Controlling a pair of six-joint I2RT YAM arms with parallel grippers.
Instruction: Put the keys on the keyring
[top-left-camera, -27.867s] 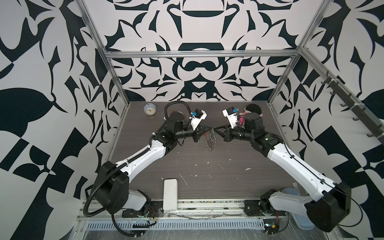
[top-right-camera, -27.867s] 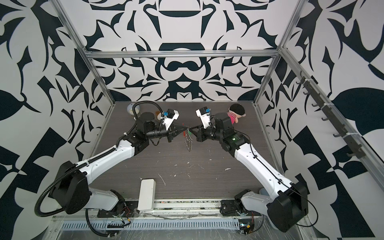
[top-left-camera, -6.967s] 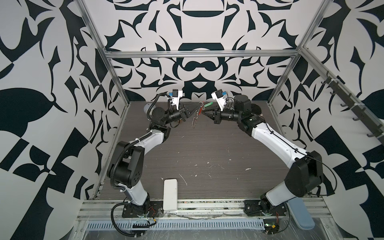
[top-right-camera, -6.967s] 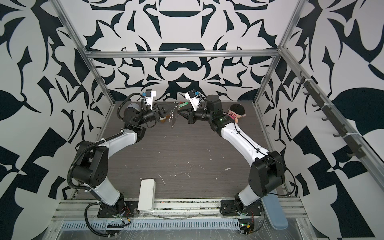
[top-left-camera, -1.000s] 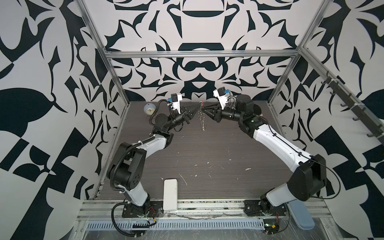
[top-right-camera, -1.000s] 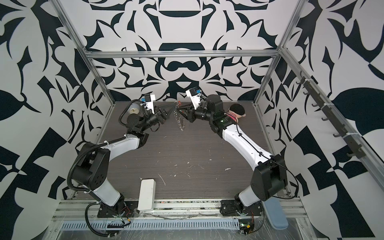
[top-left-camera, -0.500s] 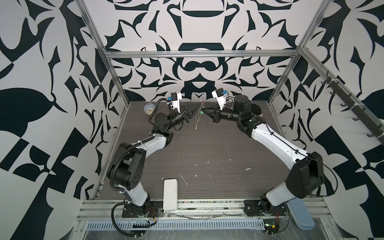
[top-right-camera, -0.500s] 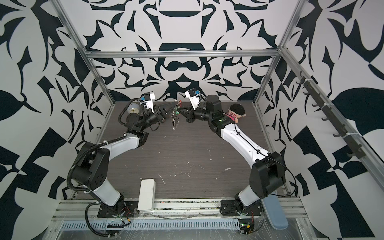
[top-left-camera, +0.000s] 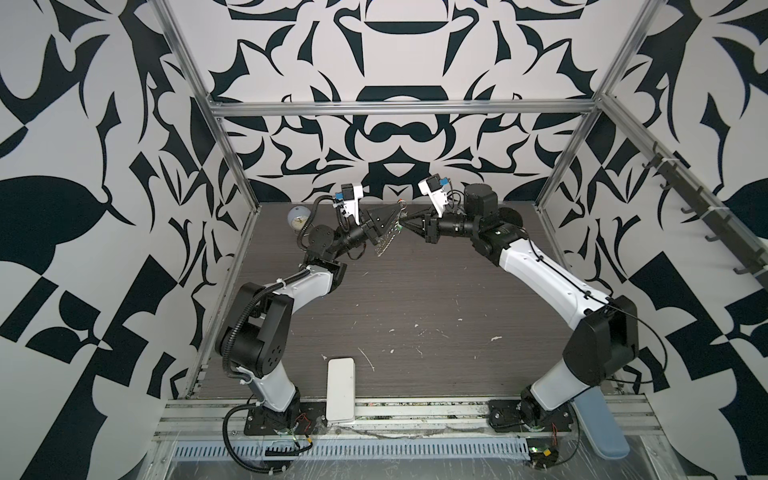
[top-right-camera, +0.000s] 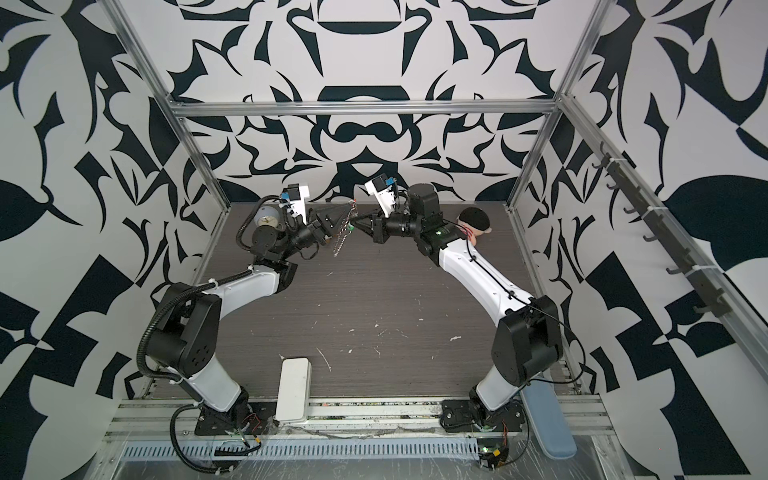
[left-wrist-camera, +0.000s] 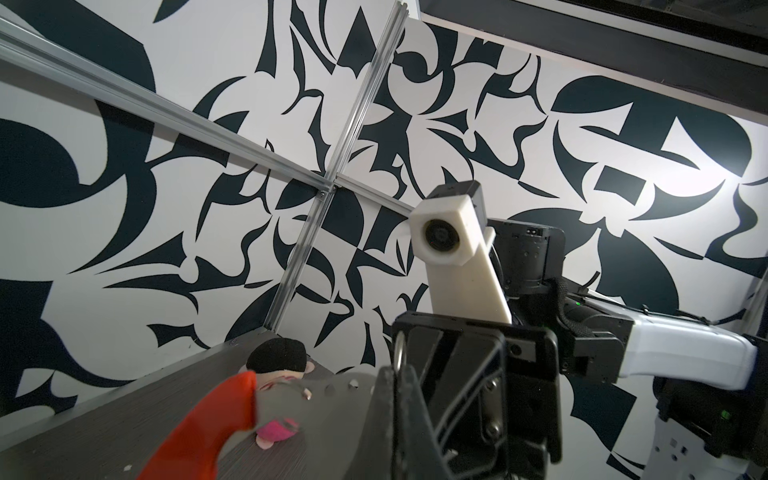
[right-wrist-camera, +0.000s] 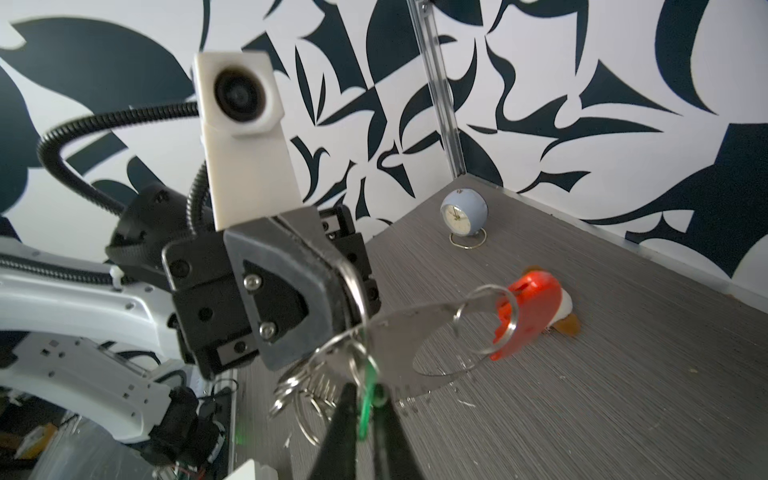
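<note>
Well above the far end of the tabletop (top-left-camera: 415, 299), the two tools meet almost tip to tip. The left tool (top-left-camera: 392, 218) is clamped tight on one silver ring of the keyring (right-wrist-camera: 415, 332) — the other rings dangle loose, and the red-orange bar (right-wrist-camera: 528, 320) juts out past them. The right tool (right-wrist-camera: 365, 390) stands narrow, pinching the green key (right-wrist-camera: 369, 409) by its head, just beside the cluster of rings — whether the key has caught a ring I cannot tell.
</note>
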